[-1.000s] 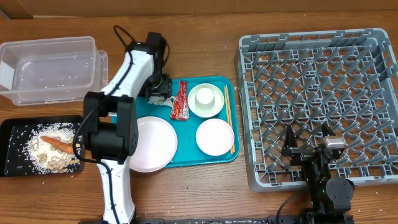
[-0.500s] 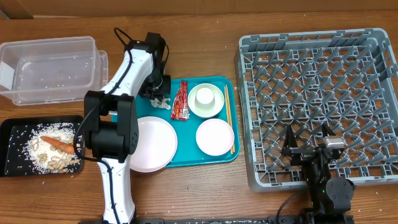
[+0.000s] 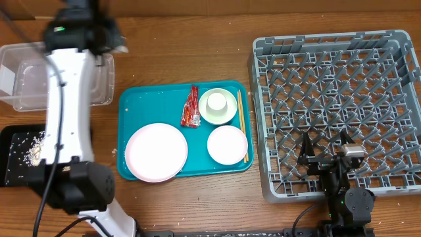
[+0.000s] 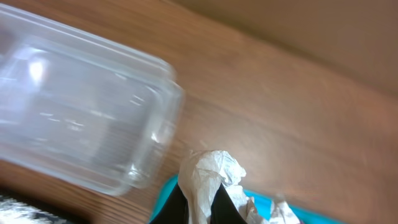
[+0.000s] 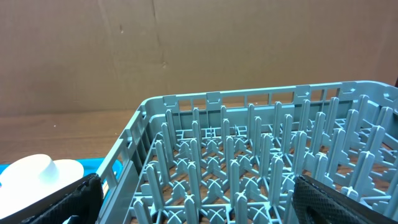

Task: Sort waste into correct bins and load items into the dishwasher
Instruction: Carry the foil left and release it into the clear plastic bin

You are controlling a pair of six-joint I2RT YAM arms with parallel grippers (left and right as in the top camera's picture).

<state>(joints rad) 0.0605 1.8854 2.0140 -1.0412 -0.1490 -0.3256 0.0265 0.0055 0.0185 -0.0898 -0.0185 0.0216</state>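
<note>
My left gripper (image 3: 110,41) is shut on the crumpled white paper ball (image 4: 208,177), which sticks up between the black fingers (image 4: 227,202). It hangs, blurred, at the right end of the clear tub (image 3: 56,72) (image 4: 74,118). On the teal tray (image 3: 131,105) lie a red wrapper (image 3: 191,106), a large plate (image 3: 156,153), a small plate (image 3: 227,144), a bowl holding a cup (image 3: 218,105) and chopsticks (image 3: 242,125). My right gripper (image 3: 325,157) (image 5: 205,208) stands open over the front edge of the grey dish rack (image 3: 339,99) (image 5: 249,155).
A black tray (image 3: 16,158) with scattered rice grains sits at the front left, half hidden behind my left arm (image 3: 62,131). Bare wooden table (image 3: 197,52) lies between the tub and the rack. A brown cardboard wall (image 5: 186,50) stands behind.
My left gripper shut on the paper ball on the teal tray, then lifted it away to the back left, up to the clear tub. The right arm has not moved.
</note>
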